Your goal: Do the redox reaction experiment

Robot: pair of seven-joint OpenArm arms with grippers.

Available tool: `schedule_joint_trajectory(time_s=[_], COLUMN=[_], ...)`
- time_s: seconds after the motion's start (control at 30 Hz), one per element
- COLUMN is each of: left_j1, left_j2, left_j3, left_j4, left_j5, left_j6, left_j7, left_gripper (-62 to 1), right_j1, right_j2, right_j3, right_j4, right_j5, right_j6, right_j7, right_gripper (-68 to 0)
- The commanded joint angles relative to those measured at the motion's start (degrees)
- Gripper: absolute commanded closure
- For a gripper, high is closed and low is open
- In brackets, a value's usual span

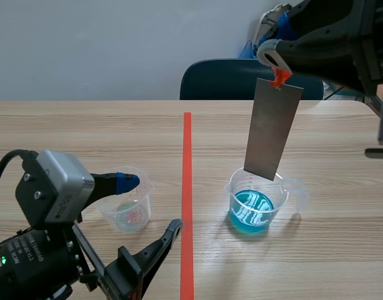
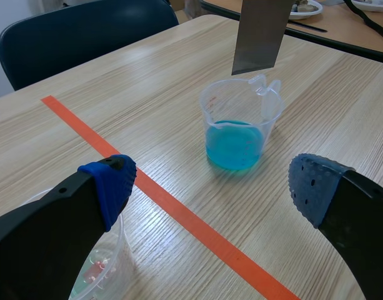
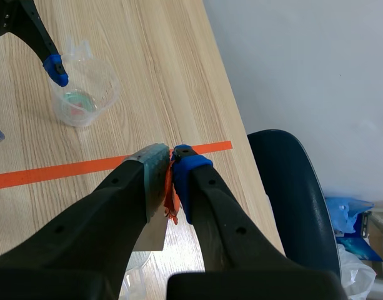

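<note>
Left gripper [image 1: 150, 205], near left, stands open beside a small clear cup [image 1: 116, 215]. Right gripper [image 3: 172, 165] clamps an orange clip [image 1: 280, 77]; its metal plate [image 1: 273, 128] hangs upright above the beaker [image 1: 285, 195] of blue liquid [image 1: 250, 214], right of centre on the worktop [image 1: 85, 137].

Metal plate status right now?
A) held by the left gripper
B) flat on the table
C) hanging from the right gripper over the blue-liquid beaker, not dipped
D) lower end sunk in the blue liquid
C: the right gripper is clamped on the orange tab at the top of the metal plate, and in the left wrist view the plate's lower edge is above the rim of the beaker, clear of the blue liquid.
</note>
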State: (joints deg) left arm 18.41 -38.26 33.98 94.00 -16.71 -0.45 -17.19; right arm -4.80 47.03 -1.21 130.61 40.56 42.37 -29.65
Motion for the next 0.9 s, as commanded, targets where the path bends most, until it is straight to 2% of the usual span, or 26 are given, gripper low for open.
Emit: schedule_joint_trajectory(time_s=[0.0,0.17,0.2,0.57,0.7,0.77,0.87], left_j1=[-0.02,-0.04,-0.13,-5.62,-9.99,-12.17,-15.37], left_j2=[0.28,0.31,0.31,3.06,3.58,4.13,5.09], left_j3=[-0.04,-0.04,-0.04,0.87,3.45,4.96,7.23], left_j4=[0.48,0.48,0.48,0.11,-1.60,-2.95,-5.46], left_j5=[-0.13,-0.17,-0.17,-0.17,-0.39,-0.94,-2.34], left_j6=[0.04,0.04,0.07,0.31,-0.33,-0.35,-0.33], left_j7=[-0.79,-0.81,-0.81,1.77,2.08,2.25,2.21], left_gripper=[-52.5,-52.3,-50.6,-11.6,-8.4,-5.6,-4.5], right_j1=[0.66,0.66,0.66,0.66,0.66,0.66,0.66], right_j2=[0.24,0.24,0.24,0.24,0.24,0.24,0.24], right_j3=[0.42,0.42,0.42,0.42,0.42,0.42,0.42], right_j4=[0.17,0.17,0.17,0.17,0.17,0.17,0.17], right_j5=[0.42,0.42,0.42,0.42,0.42,0.42,0.42], right_j6=[0.35,0.35,0.35,0.35,0.35,0.35,0.35], right_j7=[0.76,0.76,0.76,0.74,0.74,0.74,0.74], right_gripper=[-0.6,-0.6,-0.6,-0.6,-0.6,-0.6,-0.6])
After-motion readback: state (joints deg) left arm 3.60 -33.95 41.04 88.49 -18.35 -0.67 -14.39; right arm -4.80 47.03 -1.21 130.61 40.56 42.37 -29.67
